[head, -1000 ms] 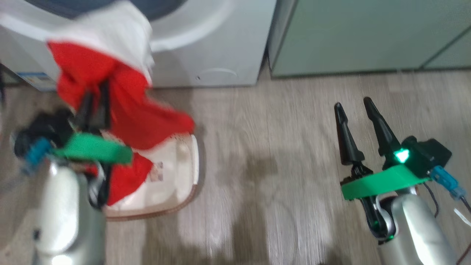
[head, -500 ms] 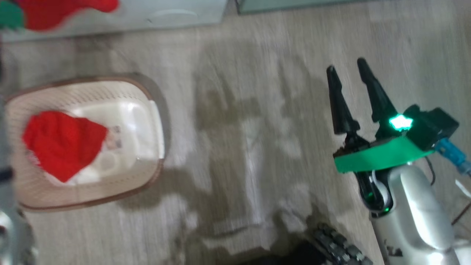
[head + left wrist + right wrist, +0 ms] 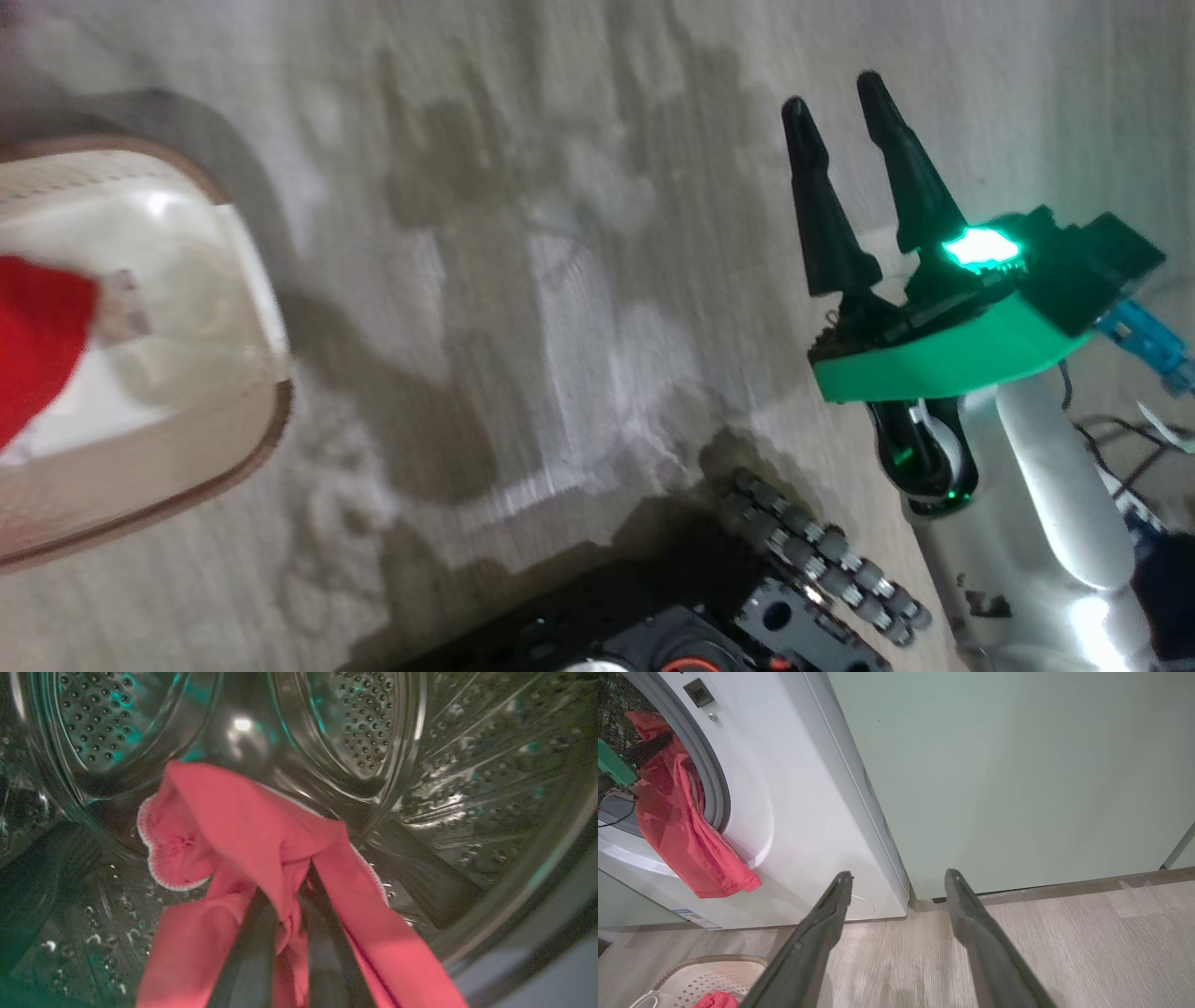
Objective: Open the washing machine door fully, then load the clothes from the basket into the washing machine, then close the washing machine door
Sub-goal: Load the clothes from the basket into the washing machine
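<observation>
In the head view the camera has tipped down since a second ago, so the basket (image 3: 266,439) now sits at the left edge on the floor (image 3: 523,280) with a red cloth (image 3: 37,327) lying in it. At right, the right tool (image 3: 836,98) hangs spread and empty. In the left wrist view the left tool (image 3: 285,886), pressed together, pinches the garment (image 3: 243,812) low in the frame. It is now inside the steel drum (image 3: 444,788), where a second ago it hung over the basket. In the right wrist view the right tool (image 3: 899,873) points at the washer (image 3: 794,812), upper left. Part of the garment (image 3: 686,849) trails out over the drum ring (image 3: 714,788). Judging by this, it needs pushing deeper before release, and the basket (image 3: 714,961), lower left, holds more cloth (image 3: 717,998) to load.
</observation>
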Tool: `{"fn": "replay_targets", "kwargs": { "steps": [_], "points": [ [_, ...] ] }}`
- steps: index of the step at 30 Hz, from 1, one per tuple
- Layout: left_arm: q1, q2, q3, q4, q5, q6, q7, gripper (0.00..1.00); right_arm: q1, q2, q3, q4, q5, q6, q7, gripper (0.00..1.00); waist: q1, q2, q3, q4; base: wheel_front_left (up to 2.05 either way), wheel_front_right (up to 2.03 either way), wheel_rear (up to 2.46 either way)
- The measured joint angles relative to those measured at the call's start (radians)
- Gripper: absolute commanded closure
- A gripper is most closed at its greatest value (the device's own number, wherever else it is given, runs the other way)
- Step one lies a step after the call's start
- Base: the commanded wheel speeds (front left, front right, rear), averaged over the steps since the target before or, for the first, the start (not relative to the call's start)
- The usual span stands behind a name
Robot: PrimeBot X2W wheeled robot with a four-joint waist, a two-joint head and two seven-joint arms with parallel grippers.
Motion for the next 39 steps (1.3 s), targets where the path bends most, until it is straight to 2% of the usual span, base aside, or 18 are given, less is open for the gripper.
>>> {"fn": "replay_targets", "kwargs": {
  "steps": [3,7,16,24,25,26,27,39],
  "points": [
    [-0.101,0.039,-0.043,0.032,0.005,0.000,0.007,1.00,-0.020,0.000,0.024,-0.006,0.024,0.000,0.000,0.00,0.0001,0.0000,0.037,-0.034,0.00,0.00,0.00],
    [-0.221,0.063,-0.080,0.076,0.020,0.000,-0.002,1.00,-0.025,0.000,0.038,-0.006,0.044,0.000,0.000,0.00,0.0000,0.0000,0.072,-0.075,0.00,0.00,0.00],
    [-0.318,0.064,-0.190,0.207,0.024,0.000,-0.008,1.00,-0.026,0.001,0.054,-0.006,0.049,0.000,0.000,0.00,-0.0002,0.0000,0.102,-0.100,0.00,0.00,0.00],
    [-0.380,0.063,-0.205,0.335,0.019,0.000,-0.017,1.00,-0.028,0.001,0.074,-0.006,0.057,0.000,0.000,0.00,-0.0002,0.0000,0.108,-0.115,0.00,0.00,0.00],
    [-0.384,0.061,-0.207,0.347,0.019,0.000,-0.017,0.84,-0.029,0.001,0.074,-0.006,0.057,0.000,0.000,0.00,-0.0002,0.0000,0.108,-0.116,0.00,0.00,0.00],
    [-0.387,0.059,-0.209,0.359,0.019,0.000,-0.021,0.17,-0.029,0.001,0.074,-0.006,0.057,0.000,0.000,0.00,-0.0002,0.0000,0.109,-0.117,0.00,0.00,0.00],
    [-0.388,0.056,-0.212,0.370,0.019,0.000,-0.026,0.00,-0.029,0.001,0.074,-0.005,0.057,0.000,0.000,0.00,-0.0002,0.0000,0.109,-0.117,0.00,0.00,0.00],
    [-0.390,0.018,-0.245,0.436,-0.006,0.000,-0.063,0.00,-0.029,0.001,0.060,0.001,0.048,0.000,0.000,0.00,-0.0002,0.0001,0.078,-0.106,0.00,0.00,0.00]
  ]
}}
